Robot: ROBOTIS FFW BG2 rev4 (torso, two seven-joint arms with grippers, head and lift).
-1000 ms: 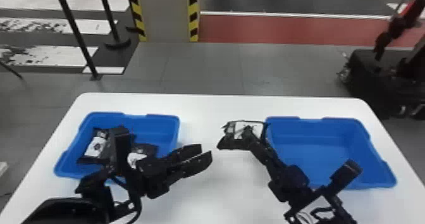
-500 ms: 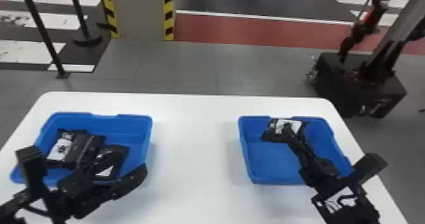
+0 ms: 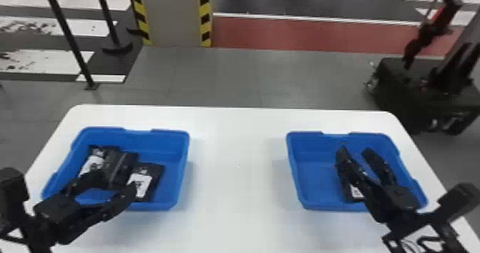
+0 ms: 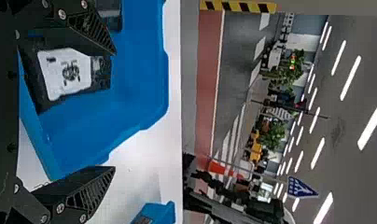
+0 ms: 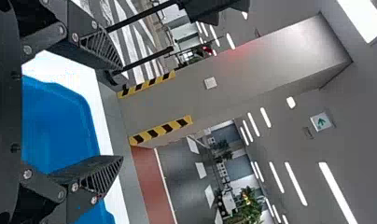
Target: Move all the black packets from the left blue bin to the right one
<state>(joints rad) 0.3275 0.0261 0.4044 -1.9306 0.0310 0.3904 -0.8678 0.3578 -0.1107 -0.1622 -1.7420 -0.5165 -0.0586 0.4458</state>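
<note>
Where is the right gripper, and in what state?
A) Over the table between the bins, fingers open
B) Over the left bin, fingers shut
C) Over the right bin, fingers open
C: the right gripper has its fingers spread apart over the right blue bin, where a black packet shows partly behind one finger.

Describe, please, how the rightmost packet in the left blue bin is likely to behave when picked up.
The rightmost packet probably won't roll, as it lies on its broad side in the left blue bin. It may flex when gripped, since it looks like a thin, slightly wrinkled pouch. That slim shape also suggests it is light.
</note>
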